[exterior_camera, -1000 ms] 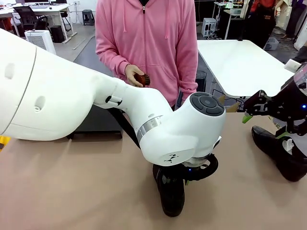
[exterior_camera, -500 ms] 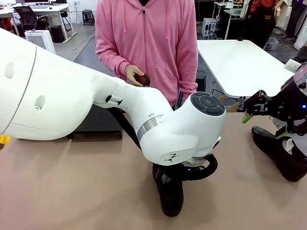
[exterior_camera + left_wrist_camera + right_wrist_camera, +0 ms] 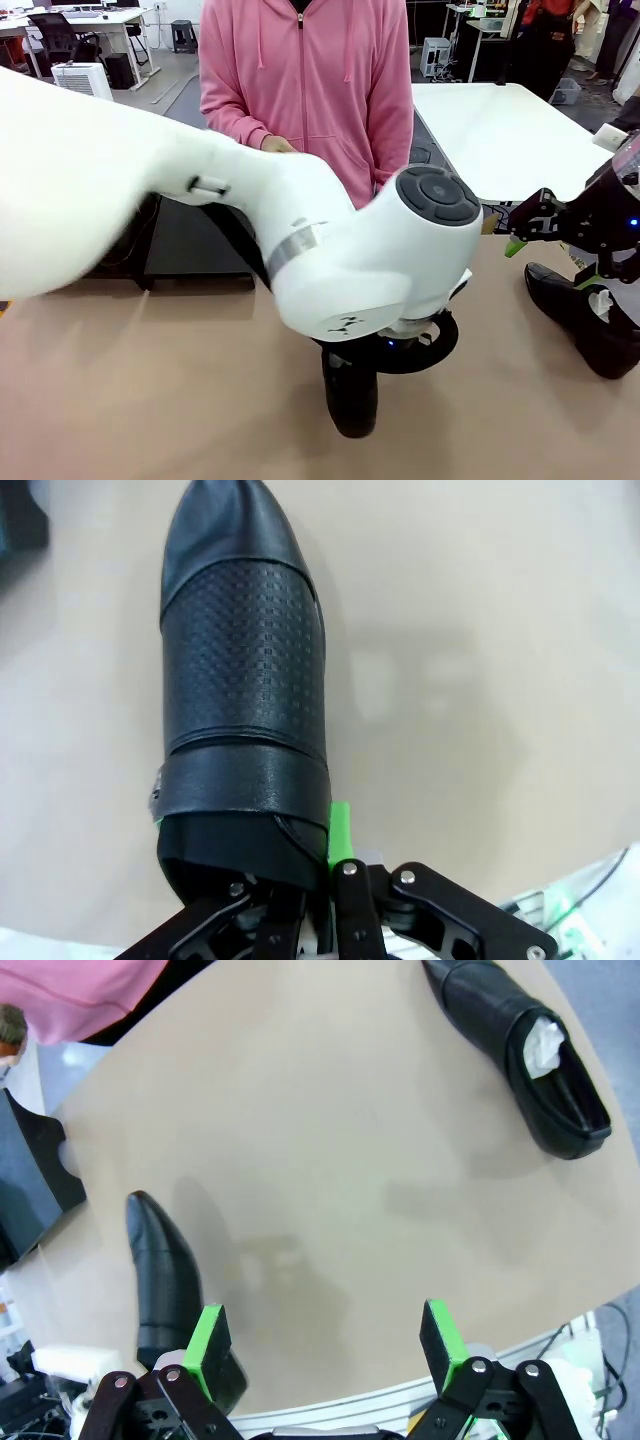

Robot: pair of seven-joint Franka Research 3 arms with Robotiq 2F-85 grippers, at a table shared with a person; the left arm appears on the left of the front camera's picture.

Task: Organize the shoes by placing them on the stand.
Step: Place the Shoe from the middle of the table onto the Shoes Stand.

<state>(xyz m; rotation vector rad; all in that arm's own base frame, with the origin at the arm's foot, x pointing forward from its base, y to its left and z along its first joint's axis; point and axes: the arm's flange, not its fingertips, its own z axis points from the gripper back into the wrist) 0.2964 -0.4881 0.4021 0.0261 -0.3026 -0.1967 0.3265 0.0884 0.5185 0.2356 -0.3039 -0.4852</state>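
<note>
Left tool point(image 3: 330, 840) now snug on shoe point(image 3: 245, 680)

Bright even light; left arm point(image 3: 120, 190) motion-blurred; soft shadows; wrist-view edges bowed

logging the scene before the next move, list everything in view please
shoes: two, glossy black; textured shoe gripped at its rear, paper-stuffed shoe at the front view's right
paper stuffing: one wad, white, inside the paper-stuffed shoe
stand: one, black, far side at left
table: one, tan, under the shoes
white table: one, white, background right
person: one, pink hoodie, far side
left arm: one, white, reaching across the middle
left claw: one, black with green pads, shut on the textured shoe
right claw: one, same colours, open above the table
</note>
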